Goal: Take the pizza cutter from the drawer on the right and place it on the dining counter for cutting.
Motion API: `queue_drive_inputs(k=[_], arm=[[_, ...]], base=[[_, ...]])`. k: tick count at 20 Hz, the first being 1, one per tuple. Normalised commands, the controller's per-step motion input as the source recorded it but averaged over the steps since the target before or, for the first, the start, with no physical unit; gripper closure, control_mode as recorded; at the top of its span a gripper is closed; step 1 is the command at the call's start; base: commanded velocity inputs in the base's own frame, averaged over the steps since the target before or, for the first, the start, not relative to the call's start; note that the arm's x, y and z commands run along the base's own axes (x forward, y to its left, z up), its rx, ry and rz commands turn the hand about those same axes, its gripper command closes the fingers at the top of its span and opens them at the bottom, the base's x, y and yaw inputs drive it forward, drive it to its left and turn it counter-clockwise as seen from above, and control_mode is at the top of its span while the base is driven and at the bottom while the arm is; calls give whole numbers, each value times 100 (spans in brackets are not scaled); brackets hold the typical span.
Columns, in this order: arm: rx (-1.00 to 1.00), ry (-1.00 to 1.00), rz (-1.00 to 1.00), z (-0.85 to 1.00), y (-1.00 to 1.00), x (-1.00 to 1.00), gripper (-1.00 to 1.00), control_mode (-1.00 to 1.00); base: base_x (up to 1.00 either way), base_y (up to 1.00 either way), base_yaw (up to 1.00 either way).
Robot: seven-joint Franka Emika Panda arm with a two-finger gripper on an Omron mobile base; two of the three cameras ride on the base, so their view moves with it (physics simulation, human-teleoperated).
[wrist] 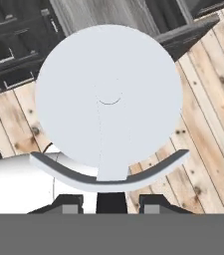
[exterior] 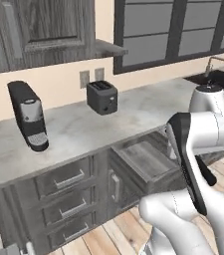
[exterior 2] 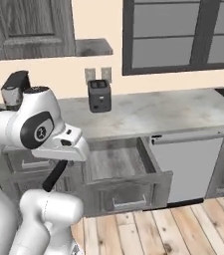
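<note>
In the hand view the pizza cutter's round silvery-white wheel (wrist: 108, 97) is very close to the camera, with a dark curved guard under it. Its black handle (wrist: 111, 201) sits between the two fingertips of my gripper (wrist: 111, 202), which is shut on it. The cutter hangs above the wooden floor, just in front of the drawer (wrist: 188, 34). The drawer (exterior 2: 126, 172) stands pulled out under the long marble worktop, and its grey wood-grain bottom shows bare; it also shows past my arm (exterior: 143, 162). The dining counter is out of view.
A black toaster (exterior: 102, 97) and a coffee machine (exterior: 29, 115) stand on the long worktop (exterior 2: 158, 112). A sink with a tap (exterior: 217, 74) is at its right end. A dishwasher front (exterior 2: 188, 164) is right of the open drawer. Closed drawers (exterior: 66, 199) are to its left.
</note>
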Motion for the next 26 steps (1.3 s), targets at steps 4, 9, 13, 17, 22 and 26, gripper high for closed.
queue_drive_inputs(k=[4, 9, 13, 17, 22, 26], arm=[[0, 0, 0, 0, 0, 0, 100, 100], [0, 0, 0, 0, 0, 0, 100, 100], [0, 0, 0, 0, 0, 0, 100, 100], [0, 0, 0, 0, 0, 0, 100, 100], [0, 0, 0, 0, 0, 0, 100, 100], [0, 0, 0, 0, 0, 0, 100, 100]], base=[[0, -39, -84], [1, -31, -85], [10, -14, -84], [15, -21, -82], [24, -25, -78], [42, -35, -70]])
